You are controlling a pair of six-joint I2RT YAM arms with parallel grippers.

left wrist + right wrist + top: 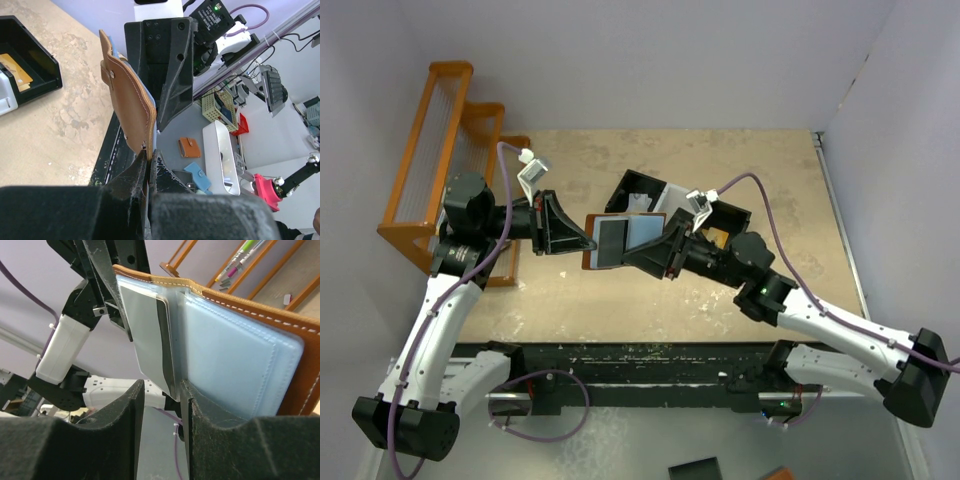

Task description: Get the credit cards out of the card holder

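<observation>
The card holder (642, 232) hangs open in the air over the table, brown leather outside (127, 100), pale blue-grey lining inside (235, 360). My left gripper (149, 156) is shut on the holder's edge, at its left end in the top view (588, 243). A dark glossy credit card (165, 340) sticks out of the inner pocket. My right gripper (162, 387) is open, its fingers on either side of that card's lower corner, the right finger close against it. A gold-orange credit card (15, 72) lies in the tray.
A black-and-white tray (645, 190) sits behind the holder on the tan table. An orange wire rack (440, 150) stands at the far left behind the left arm. Purple walls close in the back and sides.
</observation>
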